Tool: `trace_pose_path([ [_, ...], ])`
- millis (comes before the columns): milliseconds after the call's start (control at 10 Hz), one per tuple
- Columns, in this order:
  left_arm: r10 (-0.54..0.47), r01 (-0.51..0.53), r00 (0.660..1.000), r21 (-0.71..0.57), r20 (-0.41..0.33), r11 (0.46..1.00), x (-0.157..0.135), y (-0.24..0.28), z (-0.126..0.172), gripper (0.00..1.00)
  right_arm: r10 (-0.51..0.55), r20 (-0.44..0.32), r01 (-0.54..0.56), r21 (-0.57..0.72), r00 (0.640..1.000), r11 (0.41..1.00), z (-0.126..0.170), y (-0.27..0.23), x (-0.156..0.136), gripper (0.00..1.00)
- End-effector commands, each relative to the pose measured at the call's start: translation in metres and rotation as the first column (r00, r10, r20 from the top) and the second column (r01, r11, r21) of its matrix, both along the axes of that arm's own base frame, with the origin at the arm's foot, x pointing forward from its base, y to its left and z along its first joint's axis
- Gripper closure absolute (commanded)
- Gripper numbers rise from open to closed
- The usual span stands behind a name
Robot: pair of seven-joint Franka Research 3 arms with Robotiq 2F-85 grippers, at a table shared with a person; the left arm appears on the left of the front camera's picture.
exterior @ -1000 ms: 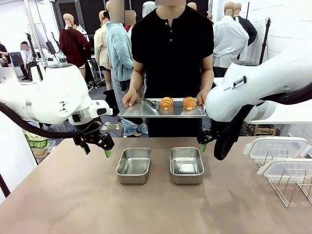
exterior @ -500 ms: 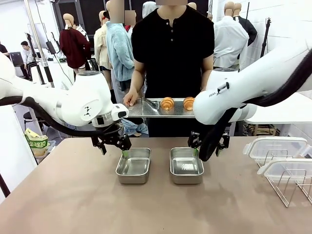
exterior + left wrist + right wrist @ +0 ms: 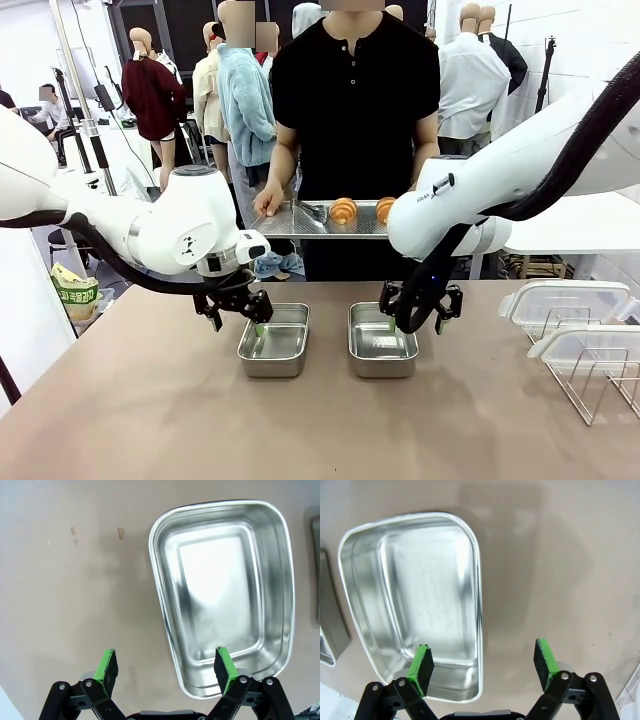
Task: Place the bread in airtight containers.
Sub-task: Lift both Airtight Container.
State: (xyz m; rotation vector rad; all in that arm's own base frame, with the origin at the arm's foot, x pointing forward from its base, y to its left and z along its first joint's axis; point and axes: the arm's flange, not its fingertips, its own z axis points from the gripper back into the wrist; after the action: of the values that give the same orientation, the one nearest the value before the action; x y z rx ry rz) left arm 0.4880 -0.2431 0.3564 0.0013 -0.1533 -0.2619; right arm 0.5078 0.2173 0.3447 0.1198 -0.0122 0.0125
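1. The left gripper [image 3: 238,322] is spread wide and holds nothing. It hangs low at the left side of the left tin [image 3: 272,365].
2. In the left wrist view, the left gripper [image 3: 165,665] straddles 1 long rim of the left tin [image 3: 220,590]. 1 green pad [image 3: 223,662] is over the tin's inside, the other over the bare table [image 3: 75,590]. Whether a pad touches the metal cannot be told.
3. The right gripper [image 3: 415,320] is also spread wide and empty, low at the far right corner of the right tin [image 3: 383,367].
4. In the right wrist view, the right gripper [image 3: 483,661] straddles 1 long rim of the right tin [image 3: 420,590], with 1 pad inside and 1 outside.
5. Both tins stand side by side, apart, open and empty on the table.
6. The 2 croissants [image 3: 343,210] [image 3: 385,210] lie side by side on a flat metal tray [image 3: 290,228], beside tongs [image 3: 310,211].
7. A person [image 3: 350,100] at the far side holds the tray above the table, 1 hand [image 3: 266,203] on its edge.
8. 2 clear lids [image 3: 565,298] sit by a wire rack [image 3: 590,385] at the table's right.
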Motion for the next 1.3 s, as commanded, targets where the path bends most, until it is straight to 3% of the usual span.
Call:
trace_pose_path([
  [0, 0.065, -0.068, 0.997, 0.060, 0.045, 0.996, 0.009, -0.010, -0.007, 0.00, 0.033, -0.001, -0.033, -0.033, 0.999, 0.999, -0.001, 0.002, 0.008, 0.00],
  [300, 0.137, -0.138, 0.990, 0.070, 0.013, 0.988, 0.016, -0.015, -0.020, 0.00, 0.042, -0.030, -0.044, -0.047, 0.999, 0.998, -0.008, 0.003, 0.009, 0.00],
  [1200, 0.158, -0.157, 0.987, 0.044, -0.025, 0.987, 0.024, -0.009, -0.029, 0.00, 0.048, -0.104, -0.058, -0.096, 0.993, 0.994, -0.021, 0.007, 0.015, 0.00],
])
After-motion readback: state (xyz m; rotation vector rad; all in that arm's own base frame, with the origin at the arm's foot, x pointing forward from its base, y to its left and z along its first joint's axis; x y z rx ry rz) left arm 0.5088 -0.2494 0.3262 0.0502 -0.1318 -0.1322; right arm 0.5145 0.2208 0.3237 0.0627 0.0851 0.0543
